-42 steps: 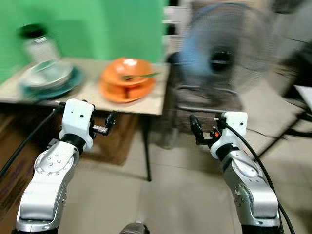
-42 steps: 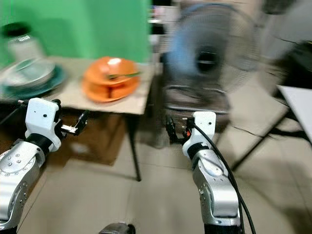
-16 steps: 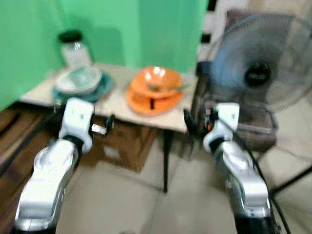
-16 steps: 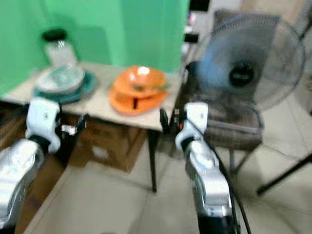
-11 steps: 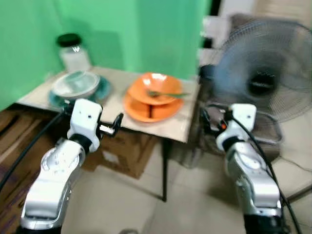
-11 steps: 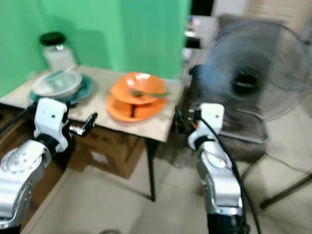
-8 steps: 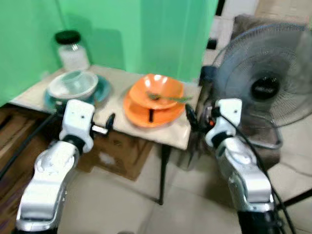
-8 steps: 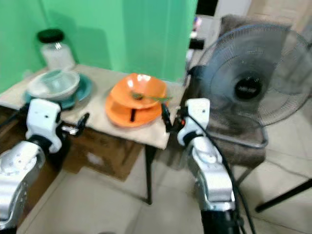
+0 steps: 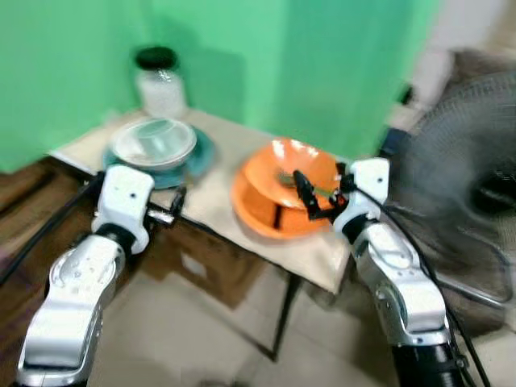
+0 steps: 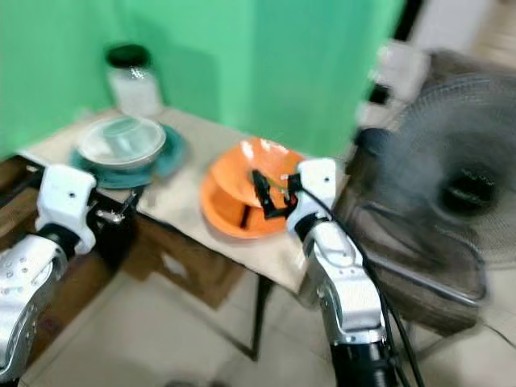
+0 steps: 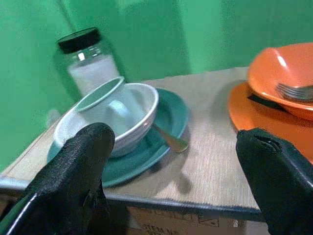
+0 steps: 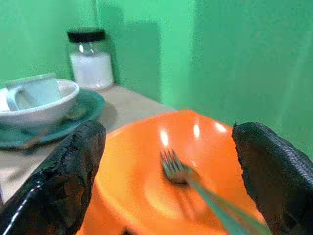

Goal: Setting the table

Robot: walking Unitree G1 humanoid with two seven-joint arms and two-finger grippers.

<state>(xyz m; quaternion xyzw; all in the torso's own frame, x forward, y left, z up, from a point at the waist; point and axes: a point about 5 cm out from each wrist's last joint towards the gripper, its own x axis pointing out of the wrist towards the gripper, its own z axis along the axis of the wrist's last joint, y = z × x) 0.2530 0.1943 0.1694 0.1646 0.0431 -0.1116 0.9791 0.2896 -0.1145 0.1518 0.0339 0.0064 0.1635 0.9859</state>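
- I'm holding the right hand (image 9: 305, 193) up at the orange bowl (image 9: 294, 171), fingers spread wide apart, empty; judging I'm lining up on the fork (image 12: 188, 177) lying inside it.
- Orange bowl is sitting on an orange plate (image 9: 266, 216), something dark wedged between them, can't tell what.
- Left hand (image 9: 175, 205) is hovering just off the near edge of the surface (image 11: 215, 161), fingers apart, holding nothing, pointing toward the teal plate (image 11: 168, 122).
- Teal plate is carrying a white bowl (image 11: 134, 120); a pale cup (image 11: 110, 103) is tipped inside that bowl, and a spoon (image 11: 168, 140) is resting on the plate rim beside it.
- Glass jar (image 11: 90, 61) with black lid is standing behind against the green wall, white stuff filling it.
- Both sets are stacked, so nothing is laid out yet; task looks barely begun.
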